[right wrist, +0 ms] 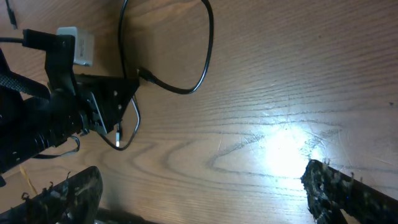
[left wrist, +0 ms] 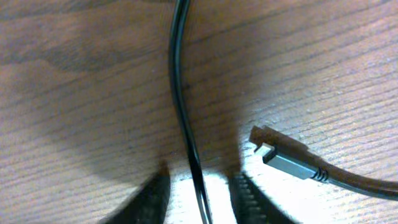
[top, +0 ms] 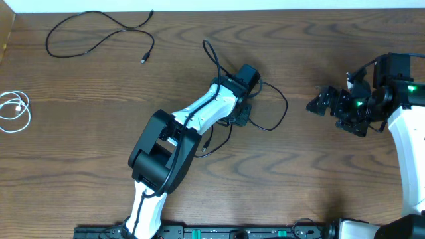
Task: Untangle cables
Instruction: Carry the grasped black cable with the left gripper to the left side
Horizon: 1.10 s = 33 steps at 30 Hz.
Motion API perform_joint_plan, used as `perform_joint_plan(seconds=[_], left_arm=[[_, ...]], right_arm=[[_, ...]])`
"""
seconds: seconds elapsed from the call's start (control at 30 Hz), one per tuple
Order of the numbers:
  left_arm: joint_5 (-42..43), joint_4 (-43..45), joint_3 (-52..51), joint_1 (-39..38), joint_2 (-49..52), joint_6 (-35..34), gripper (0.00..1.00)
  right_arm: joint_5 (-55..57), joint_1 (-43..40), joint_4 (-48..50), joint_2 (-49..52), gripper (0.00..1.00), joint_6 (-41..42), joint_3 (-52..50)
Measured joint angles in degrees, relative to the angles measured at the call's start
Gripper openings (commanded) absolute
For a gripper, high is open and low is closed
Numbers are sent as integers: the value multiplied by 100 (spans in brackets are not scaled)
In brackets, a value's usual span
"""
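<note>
My left gripper (top: 242, 117) is low over the middle of the table. Its fingers (left wrist: 199, 190) are open, one on each side of a thin black cable (left wrist: 178, 93) that lies on the wood between them. A grey plug end (left wrist: 286, 162) of a black cable lies just right of the fingers. In the overhead view this black cable (top: 281, 106) loops out to the right of the gripper. A second black cable (top: 99, 36) lies loose at the far left. A white cable (top: 14, 109) is coiled at the left edge. My right gripper (top: 324, 103) is open and empty (right wrist: 199, 186), well right of the loop (right wrist: 202, 62).
The left arm's white and black links (top: 166, 143) stretch from the front edge to the table's middle. The right arm (top: 405, 133) stands along the right edge. A light strip (top: 265, 5) borders the table's back edge.
</note>
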Motion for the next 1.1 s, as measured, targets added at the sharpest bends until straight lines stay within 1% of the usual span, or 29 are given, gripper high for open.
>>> perform_joint_plan(seconds=[0.03, 0.4, 0.53, 0.7, 0.83, 0.97, 1.1], left_arm=[[11, 0, 0, 0, 2, 35, 8], [39, -120, 48, 2, -2, 4, 7], [37, -125, 48, 31, -238, -83, 7], [44, 44, 50, 173, -1432, -254, 7], [39, 48, 94, 498, -2529, -334, 7], [37, 46, 107, 992, -3226, -490, 7], [37, 42, 107, 1528, -3685, -651, 8]], right_arm=[[0, 0, 0, 0, 99, 0, 0], [0, 0, -2, 0, 99, 0, 0], [0, 0, 0, 0, 99, 0, 0], [0, 0, 0, 0, 99, 2, 0], [0, 0, 0, 0, 99, 0, 0], [0, 0, 0, 0, 99, 0, 0], [0, 0, 0, 0, 99, 0, 0]])
